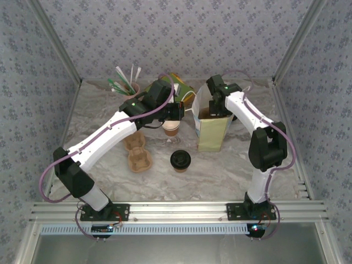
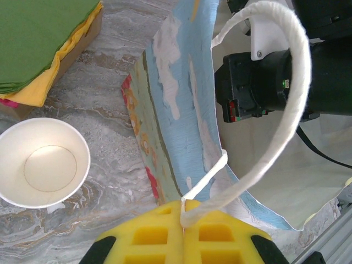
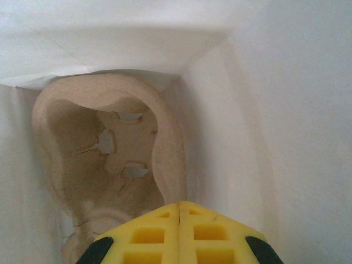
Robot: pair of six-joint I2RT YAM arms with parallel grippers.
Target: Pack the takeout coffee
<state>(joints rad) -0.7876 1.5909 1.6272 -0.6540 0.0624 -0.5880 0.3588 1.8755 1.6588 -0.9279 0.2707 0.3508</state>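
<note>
Toward the table's front edge, the takeout coffee (image 1: 180, 159) is sitting lidded and untouched. Farther back, the left gripper (image 2: 182, 207) is pinching the handle (image 2: 294, 104) of the paper bag (image 1: 212, 135). Inside the bag, the right gripper (image 3: 180, 207) is shut on nothing above the bagged carrier (image 3: 104, 159). Tugging the handle risks toppling the bag. Two cups counting the open cup (image 1: 171, 128), two carriers counting the table carrier (image 1: 137, 153), one bag.
</note>
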